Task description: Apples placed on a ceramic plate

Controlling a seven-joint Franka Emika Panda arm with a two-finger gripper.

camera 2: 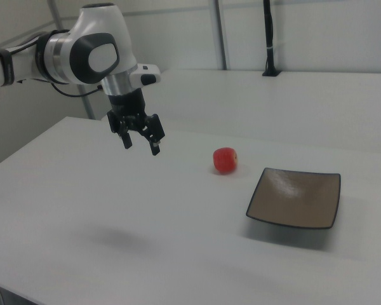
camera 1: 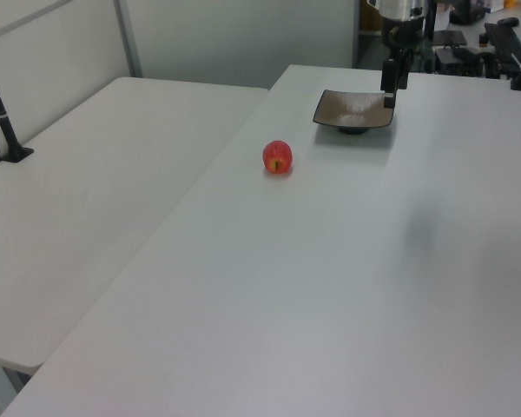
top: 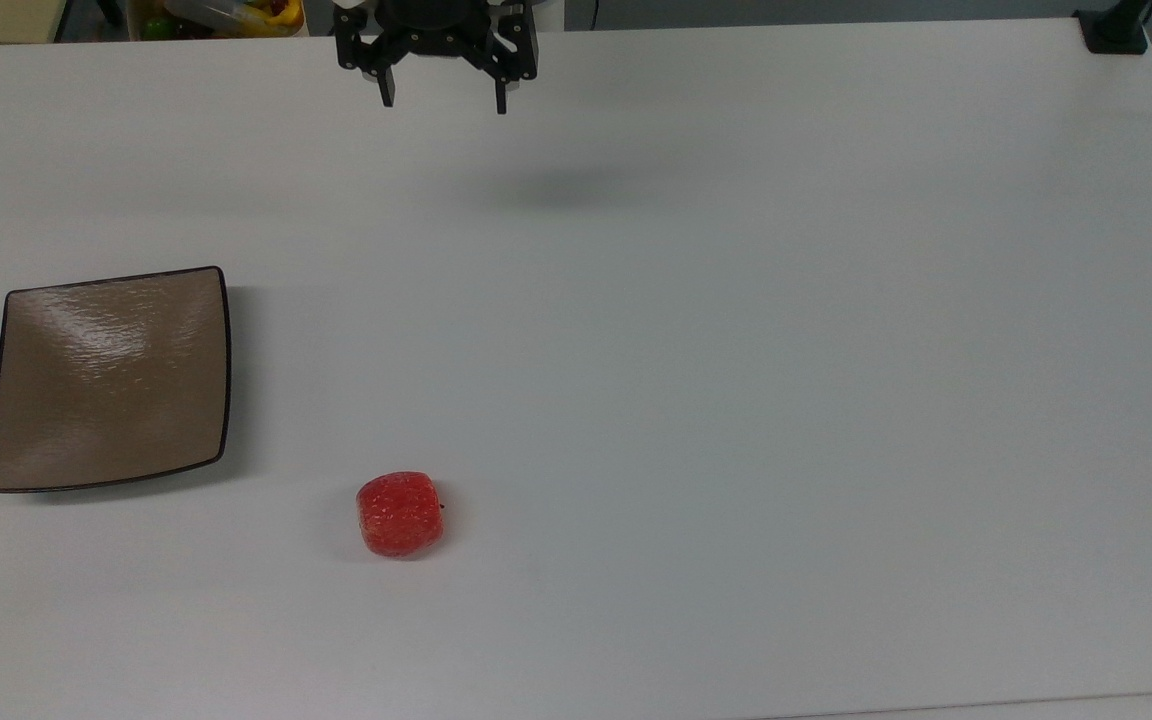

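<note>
One apple (top: 399,514) beside unmarked plate (top: 108,380)

Top view—apple (top: 400,514) right of plate (top: 111,380); apart.

We seem to be in a lab: plain white rectangular tables (camera 2: 178,241) pushed together, a white robot arm (camera 2: 82,54), a black clamped camera post (camera 1: 2,109), pale partition walls (camera 1: 243,35), cluttered equipment benches (camera 1: 473,35) behind.
</note>
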